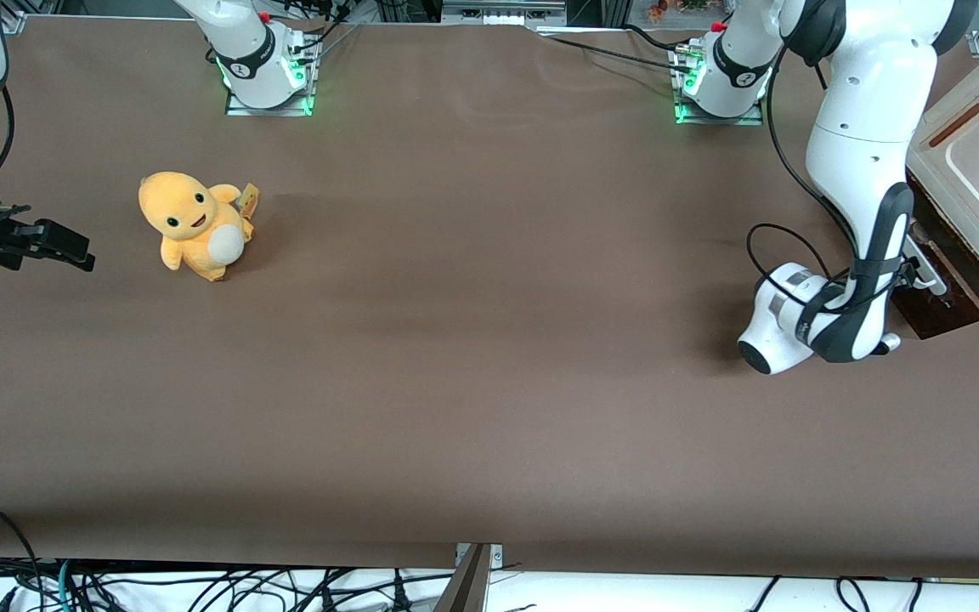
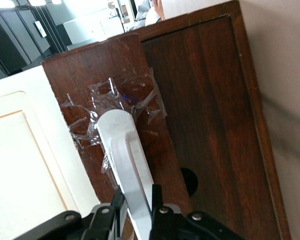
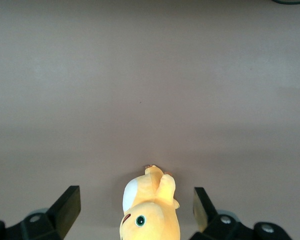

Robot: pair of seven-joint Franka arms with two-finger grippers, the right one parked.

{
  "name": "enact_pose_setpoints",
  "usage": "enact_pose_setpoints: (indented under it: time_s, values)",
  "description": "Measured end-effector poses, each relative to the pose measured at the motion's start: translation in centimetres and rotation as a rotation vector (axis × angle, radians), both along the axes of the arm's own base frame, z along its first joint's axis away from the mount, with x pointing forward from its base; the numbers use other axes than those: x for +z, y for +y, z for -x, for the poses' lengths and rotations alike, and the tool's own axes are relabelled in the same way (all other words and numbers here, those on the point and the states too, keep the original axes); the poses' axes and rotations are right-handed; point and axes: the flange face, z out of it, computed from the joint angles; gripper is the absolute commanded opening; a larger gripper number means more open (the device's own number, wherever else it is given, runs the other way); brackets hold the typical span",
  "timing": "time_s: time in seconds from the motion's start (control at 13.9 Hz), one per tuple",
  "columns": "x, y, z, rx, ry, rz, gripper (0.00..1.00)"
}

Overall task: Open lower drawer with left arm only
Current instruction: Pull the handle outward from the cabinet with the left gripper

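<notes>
Brown table [image 1: 472, 382]: yellow plush toy [image 1: 195, 223] sits toward parked arm's end; drawer cabinet [image 1: 978, 183] (cream top panel) toward working arm's end, left gripper [image 2: 137, 212] at its white handle [image 2: 125, 155].

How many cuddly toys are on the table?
1. The yellow plush toy sits on the brown table toward the parked arm's end. The left arm's gripper is shut on the lower drawer's white handle.

A yellow plush toy [image 1: 196, 223] with a white belly sits upright on the brown tabletop [image 1: 472, 340], toward the parked arm's end. Clear tape [image 2: 117, 107] lies crinkled on dark wood. Black cables [image 1: 200, 586] trail along the tabletop's near edge.
</notes>
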Motion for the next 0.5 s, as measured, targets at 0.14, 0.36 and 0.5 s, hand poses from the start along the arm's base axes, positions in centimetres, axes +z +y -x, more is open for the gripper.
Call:
enact_pose_setpoints:
  time_s: [0.14,0.36,0.5]
  values:
    - [0.0,-1.3,-0.3,-0.014,-0.004,0.005,0.10]
    - [-0.1,-2.4,-0.4,-0.030,-0.002,0.001,0.25]
    - [0.0,-2.8,-0.6,-0.030,0.001,0.010,0.32]
